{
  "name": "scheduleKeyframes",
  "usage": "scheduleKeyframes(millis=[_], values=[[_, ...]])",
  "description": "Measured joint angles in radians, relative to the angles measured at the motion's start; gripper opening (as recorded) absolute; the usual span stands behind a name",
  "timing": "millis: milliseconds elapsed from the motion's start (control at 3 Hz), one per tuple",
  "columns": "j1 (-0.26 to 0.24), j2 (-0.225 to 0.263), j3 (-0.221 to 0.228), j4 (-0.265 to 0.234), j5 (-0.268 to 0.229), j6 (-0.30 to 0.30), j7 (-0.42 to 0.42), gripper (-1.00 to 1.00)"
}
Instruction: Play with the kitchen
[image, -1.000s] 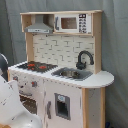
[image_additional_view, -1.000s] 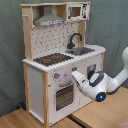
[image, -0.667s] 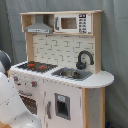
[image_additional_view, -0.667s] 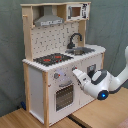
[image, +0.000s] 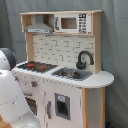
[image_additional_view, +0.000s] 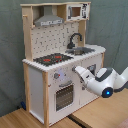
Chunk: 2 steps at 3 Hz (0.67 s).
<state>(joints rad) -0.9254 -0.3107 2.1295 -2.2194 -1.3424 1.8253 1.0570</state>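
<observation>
The kitchen is a tall white and light-wood toy with a black-red hob, black faucet, sink, grey hood and small microwave. In the second exterior view the kitchen shows its windowed oven door below the hob. My gripper reaches in from the second exterior view's right. It is in front of the kitchen by the right knob, clear of the front panel. In the first exterior view my white arm covers the kitchen's lower left and the gripper is hidden.
A grey-green curtain hangs behind the kitchen. The kitchen stands on a light wooden table. A small cupboard door with a dark handle sits under the sink.
The arm's wrist with its blue light has drifted slightly to the second exterior view's right and upward. The gripper end has also moved right and upward, clear of the front panel. The kitchen has not moved.
</observation>
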Motion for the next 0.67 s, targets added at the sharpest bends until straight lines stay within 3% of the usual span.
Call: scheduleKeyframes(millis=[667], values=[[0.054,0.089,0.002,-0.002,0.005,-0.121,-0.154,1.0]])
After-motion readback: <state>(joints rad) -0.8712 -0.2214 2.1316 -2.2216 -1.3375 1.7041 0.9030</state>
